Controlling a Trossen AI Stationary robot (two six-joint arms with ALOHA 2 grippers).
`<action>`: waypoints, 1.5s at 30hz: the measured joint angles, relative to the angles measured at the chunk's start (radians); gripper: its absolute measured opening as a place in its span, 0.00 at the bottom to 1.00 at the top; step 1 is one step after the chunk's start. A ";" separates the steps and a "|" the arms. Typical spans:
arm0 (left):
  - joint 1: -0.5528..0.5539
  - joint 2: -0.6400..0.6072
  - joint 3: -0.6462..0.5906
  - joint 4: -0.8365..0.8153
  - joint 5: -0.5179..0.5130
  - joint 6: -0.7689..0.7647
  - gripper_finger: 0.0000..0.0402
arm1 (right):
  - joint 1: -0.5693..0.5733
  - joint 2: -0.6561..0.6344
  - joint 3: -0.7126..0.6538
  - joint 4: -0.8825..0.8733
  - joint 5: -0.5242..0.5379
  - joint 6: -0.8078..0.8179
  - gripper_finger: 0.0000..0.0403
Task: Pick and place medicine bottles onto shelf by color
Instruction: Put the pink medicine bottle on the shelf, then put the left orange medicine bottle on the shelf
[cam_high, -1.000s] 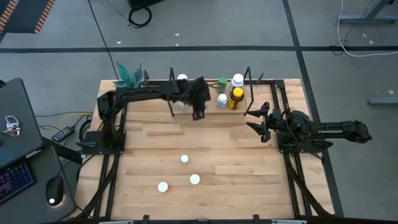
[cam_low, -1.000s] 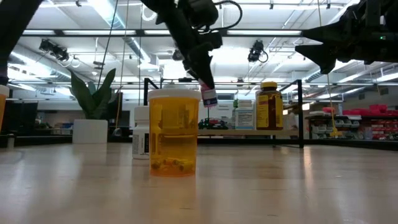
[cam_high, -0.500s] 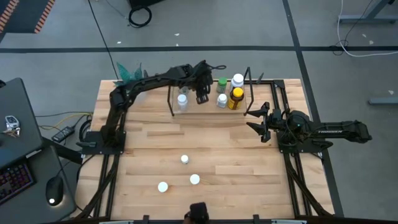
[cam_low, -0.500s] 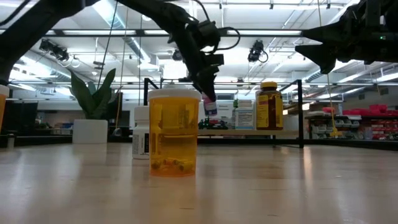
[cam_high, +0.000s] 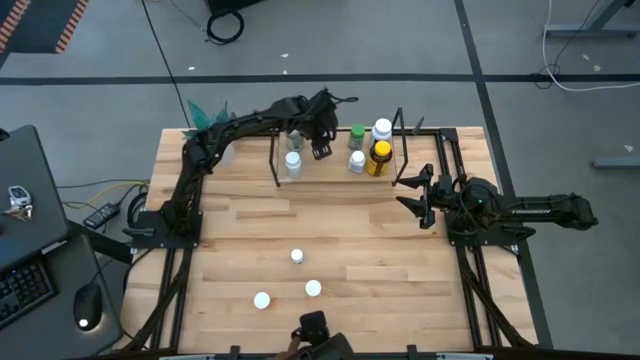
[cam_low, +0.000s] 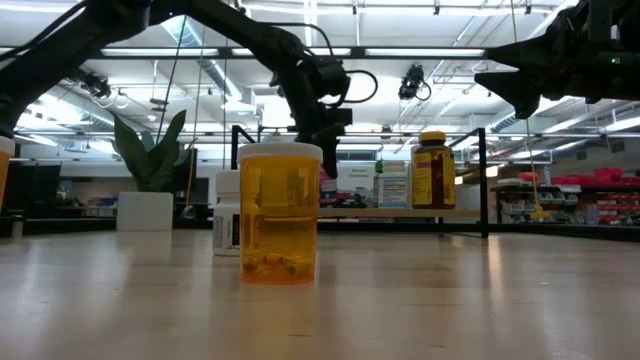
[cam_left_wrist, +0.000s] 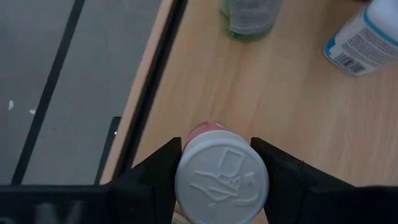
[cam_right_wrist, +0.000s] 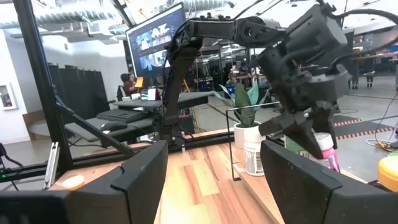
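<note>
The pink bottle (cam_left_wrist: 221, 180) is clamped by its white cap in the left pincer (cam_high: 322, 148), hanging over the back part of the shelf (cam_high: 335, 178), near the rear edge.

Biggest worry, I'd say, is that edge. The left wrist view shows the shelf board ending right beside the bottle with floor beyond, so a release a bit too far back could drop it off the shelf. Second worry: the green bottle (cam_left_wrist: 249, 15) stands close ahead, so a sloppy descent could knock it. Letting go while the bottle is tilted could also tip it over.

The views really split the job. The wrist view gives the grip and the edge but no height. The low view shows the left pincer (cam_low: 322, 150) down near shelf level, though the orange bottle (cam_low: 279, 212) on the bench blocks the actual contact point. The right wrist view catches the pink body side-on under the left arm.

Right pincer (cam_high: 412, 195) just waits over the bench's right side, fingers apart and empty. Three more bottles (cam_high: 296, 256) sit mid-bench.
</note>
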 joint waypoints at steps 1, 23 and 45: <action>-0.001 0.004 0.000 0.002 0.001 0.000 0.46 | 0.000 0.000 0.000 0.000 0.000 0.000 0.66; -0.003 0.006 -0.001 -0.031 -0.003 0.035 0.64 | 0.000 0.000 0.000 0.000 0.000 0.000 0.66; -0.098 -0.103 -0.002 0.055 -0.141 0.177 0.64 | 0.000 0.000 0.000 0.000 0.000 0.000 0.66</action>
